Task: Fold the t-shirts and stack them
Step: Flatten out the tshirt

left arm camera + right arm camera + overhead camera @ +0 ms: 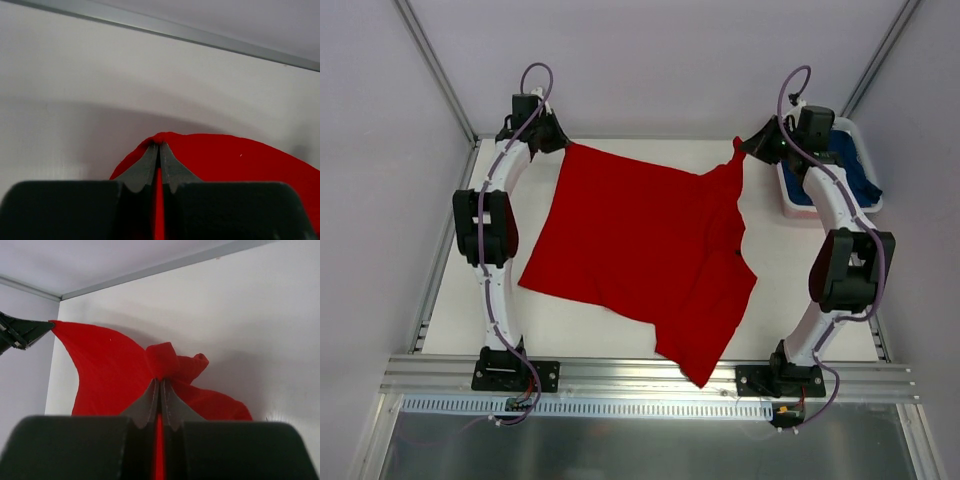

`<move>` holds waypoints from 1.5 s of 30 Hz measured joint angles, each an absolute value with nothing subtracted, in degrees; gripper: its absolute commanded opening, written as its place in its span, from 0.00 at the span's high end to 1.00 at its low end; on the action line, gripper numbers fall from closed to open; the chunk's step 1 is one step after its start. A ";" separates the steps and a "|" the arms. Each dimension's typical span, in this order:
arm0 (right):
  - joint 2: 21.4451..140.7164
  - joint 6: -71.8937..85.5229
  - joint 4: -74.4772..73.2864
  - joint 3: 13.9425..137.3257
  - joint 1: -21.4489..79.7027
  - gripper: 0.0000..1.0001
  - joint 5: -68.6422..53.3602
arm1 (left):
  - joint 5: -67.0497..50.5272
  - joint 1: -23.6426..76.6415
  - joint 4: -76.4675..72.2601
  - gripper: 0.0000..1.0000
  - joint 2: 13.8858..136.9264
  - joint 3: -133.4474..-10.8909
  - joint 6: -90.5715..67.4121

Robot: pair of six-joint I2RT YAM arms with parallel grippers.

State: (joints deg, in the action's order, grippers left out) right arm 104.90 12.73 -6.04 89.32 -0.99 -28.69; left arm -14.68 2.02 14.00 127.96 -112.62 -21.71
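The spread t-shirt (640, 250) lies on the counter (590, 325), stretched between the left end effector (563, 145) and the right end effector (748, 148). Just right of the latter, a basket (800, 208) holds another t-shirt (850, 170).

White rectangular plastic basket (860, 138) sits at the far right corner of the flat white table (570, 325). Silver aluminium rail (620, 375) runs along the table's near edge. Plain pale walls (670, 60) surround it.

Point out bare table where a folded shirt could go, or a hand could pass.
Largest bare patch: table between the red t-shirt and the right arm, nearer than the white basket. Another: near-left, between the shirt's edge and the front rail. Thin strip along the far edge between left hand and right hand. Crowded: centre, far-right corner.
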 measured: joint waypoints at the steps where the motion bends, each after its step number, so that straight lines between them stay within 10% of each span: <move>1: 103.15 12.14 -7.18 89.32 -0.91 1.00 -28.49 | -14.66 2.02 14.00 1.00 126.41 -112.03 -21.71; 45: 46.76 -0.71 -36.47 108.71 -0.38 1.00 -23.22 | -5.26 2.02 19.03 1.00 46.65 -96.33 -20.05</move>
State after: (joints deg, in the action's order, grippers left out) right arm 46.76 -0.71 -36.47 108.71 -0.38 -23.22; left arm -5.26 2.02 19.03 46.65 -96.33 -20.05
